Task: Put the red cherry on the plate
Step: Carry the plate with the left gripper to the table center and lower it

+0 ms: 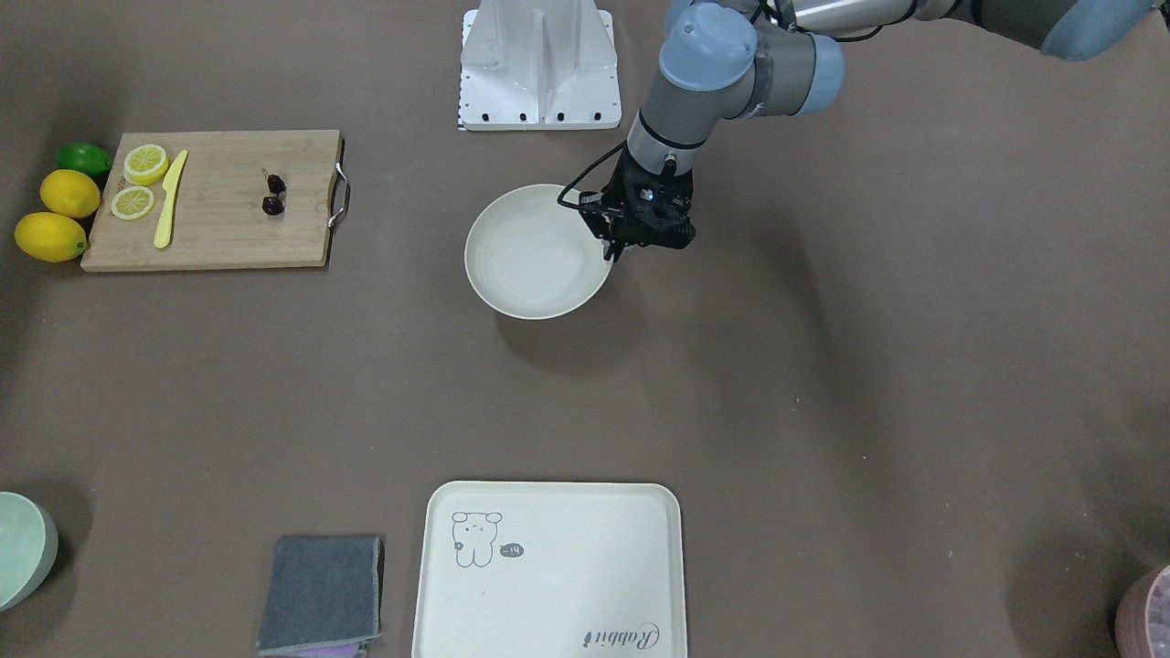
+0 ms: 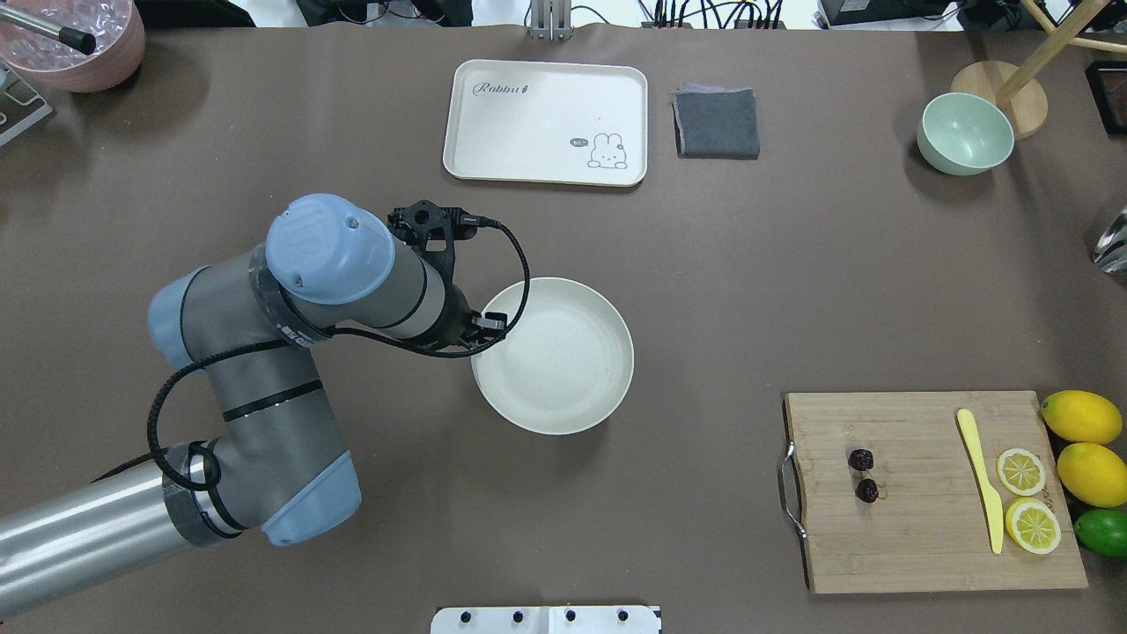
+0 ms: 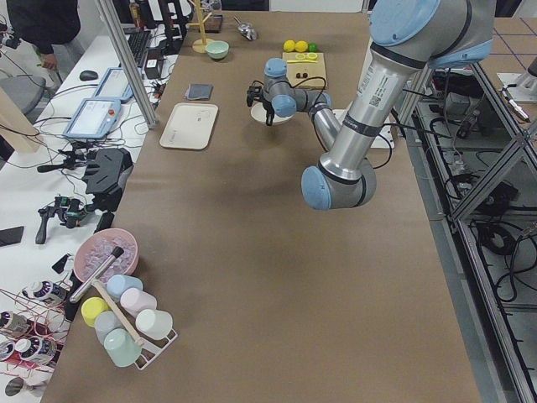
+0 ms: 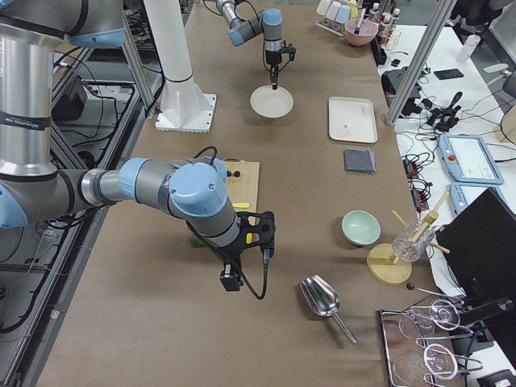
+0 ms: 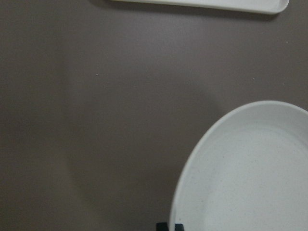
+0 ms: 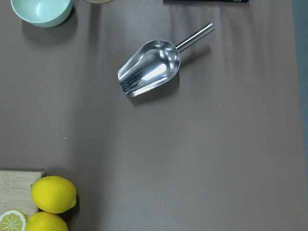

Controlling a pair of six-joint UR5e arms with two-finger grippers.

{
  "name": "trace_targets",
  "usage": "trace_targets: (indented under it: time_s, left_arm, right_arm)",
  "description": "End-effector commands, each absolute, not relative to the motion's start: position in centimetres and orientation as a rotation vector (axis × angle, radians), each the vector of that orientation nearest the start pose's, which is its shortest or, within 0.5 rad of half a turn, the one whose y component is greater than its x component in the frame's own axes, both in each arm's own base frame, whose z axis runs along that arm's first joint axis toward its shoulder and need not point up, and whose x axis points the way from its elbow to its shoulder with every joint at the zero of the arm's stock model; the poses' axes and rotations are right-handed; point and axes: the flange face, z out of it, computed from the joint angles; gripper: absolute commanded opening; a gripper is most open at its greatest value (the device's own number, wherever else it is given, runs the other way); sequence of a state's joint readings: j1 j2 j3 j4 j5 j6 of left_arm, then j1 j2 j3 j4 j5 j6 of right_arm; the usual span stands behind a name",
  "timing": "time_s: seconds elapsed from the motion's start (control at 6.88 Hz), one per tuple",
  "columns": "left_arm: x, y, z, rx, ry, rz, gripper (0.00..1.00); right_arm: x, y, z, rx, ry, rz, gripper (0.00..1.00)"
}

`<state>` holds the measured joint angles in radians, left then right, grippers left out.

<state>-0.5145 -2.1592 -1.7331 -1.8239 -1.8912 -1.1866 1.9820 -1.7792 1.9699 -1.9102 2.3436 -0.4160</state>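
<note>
Well: cherry (image 2: 861,460) on board (image 2: 916,546), near me, 4 o'clock from plate (image 2: 572,370). My right jaws: gap, cannot tell. My left jaws at plate rim, 10 o'clock; pinching it. I'd pinch one fruit low, lift straight, release mid-plate. Count: two cherries, two lemons (image 2: 1081,416), two slices (image 2: 1021,471); one each: lime (image 2: 1103,532), knife (image 2: 982,480), plate; far: tray (image 2: 528,123), cloth (image 2: 716,123), bowl (image 2: 965,134).

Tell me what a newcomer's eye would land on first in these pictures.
The big grey-and-blue left arm dominates, its end effector down at the rim of the round white plate mid-table. Next come the bright lemons beside the wooden cutting board, where two tiny dark cherries lie, well apart from the plate.
</note>
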Motion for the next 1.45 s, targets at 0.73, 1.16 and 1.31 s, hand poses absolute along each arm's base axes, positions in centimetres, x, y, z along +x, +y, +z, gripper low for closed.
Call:
trace_targets:
  time_s: [0.73, 1.16, 1.31]
  left_arm:
    - [56.4, -43.6, 25.9, 0.228, 1.094, 0.046, 0.99]
    - [48.7, -49.7, 27.1, 0.178, 1.127, 0.062, 0.99]
    - [42.6, -51.3, 29.0, 0.146, 1.142, 0.033, 0.99]
  right_arm:
    - [22.0, -31.3, 59.4, 0.183, -0.763, 0.087, 1.0]
    - [21.1, -32.5, 58.2, 0.175, -0.771, 0.079, 0.99]
    - [20.8, -35.6, 54.7, 0.147, -0.781, 0.081, 1.0]
